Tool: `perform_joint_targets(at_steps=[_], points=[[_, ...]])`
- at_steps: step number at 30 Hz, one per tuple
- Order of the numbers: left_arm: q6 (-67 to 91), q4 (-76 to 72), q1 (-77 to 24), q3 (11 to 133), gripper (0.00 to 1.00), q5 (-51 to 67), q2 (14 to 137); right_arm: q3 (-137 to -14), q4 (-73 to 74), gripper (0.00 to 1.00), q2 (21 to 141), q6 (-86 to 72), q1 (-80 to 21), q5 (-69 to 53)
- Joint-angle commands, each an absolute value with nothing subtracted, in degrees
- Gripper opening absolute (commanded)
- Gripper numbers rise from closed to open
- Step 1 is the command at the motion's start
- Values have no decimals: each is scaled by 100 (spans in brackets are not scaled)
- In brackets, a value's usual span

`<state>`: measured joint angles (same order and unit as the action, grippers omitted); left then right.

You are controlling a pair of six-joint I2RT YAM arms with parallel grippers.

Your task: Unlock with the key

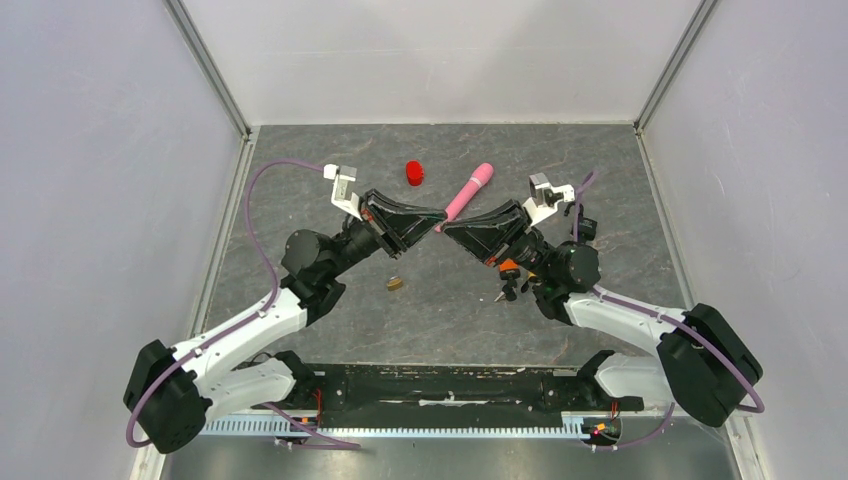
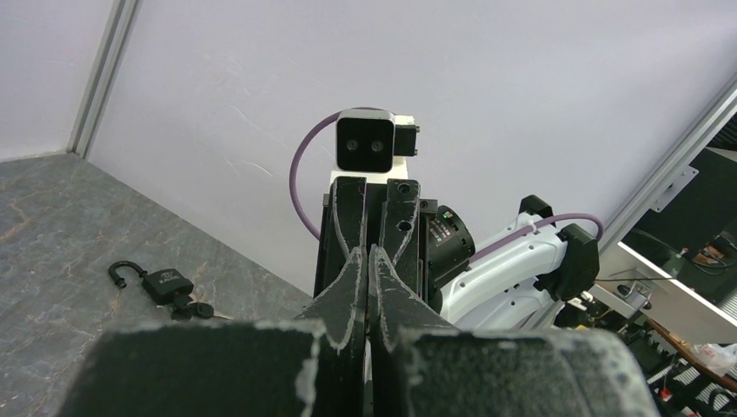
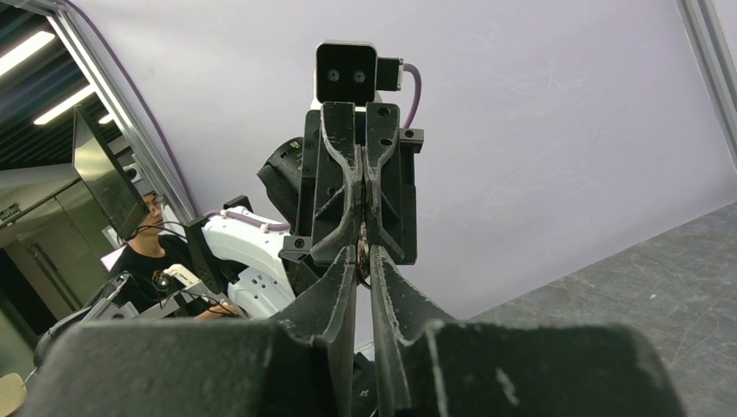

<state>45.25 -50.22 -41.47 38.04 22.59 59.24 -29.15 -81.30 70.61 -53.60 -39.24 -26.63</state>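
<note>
Overhead, left claw (image 1: pixel 434 226) closed on the key and right claw (image 1: pixel 447 231) nearly closed meet tip to tip above the tabletop (image 1: pixel 330 160), padlock (image 1: pixel 396 284) lying below them.

Both arms reach inward above the worktop, their tips meeting nose to nose at the centre. Left pincer (image 1: pixel 432 226) is fully closed, fingers pressed together. Right pincer (image 1: pixel 447 230) shows only a narrow slit between its fingers (image 3: pixel 388 300). Both wrists are raised and angled toward each other.
</note>
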Motion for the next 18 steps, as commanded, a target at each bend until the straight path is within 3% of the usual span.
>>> perform_joint_targets(at_steps=[1,18], points=[[4685,-5380,-4251,3751,2,2115,5972,-2934,-8682,13,7093,-5413,-3955,-2570],[4375,-5220,-4390,3683,2,1898,5975,-2936,-8771,17,7050,-5496,-3955,-2501]])
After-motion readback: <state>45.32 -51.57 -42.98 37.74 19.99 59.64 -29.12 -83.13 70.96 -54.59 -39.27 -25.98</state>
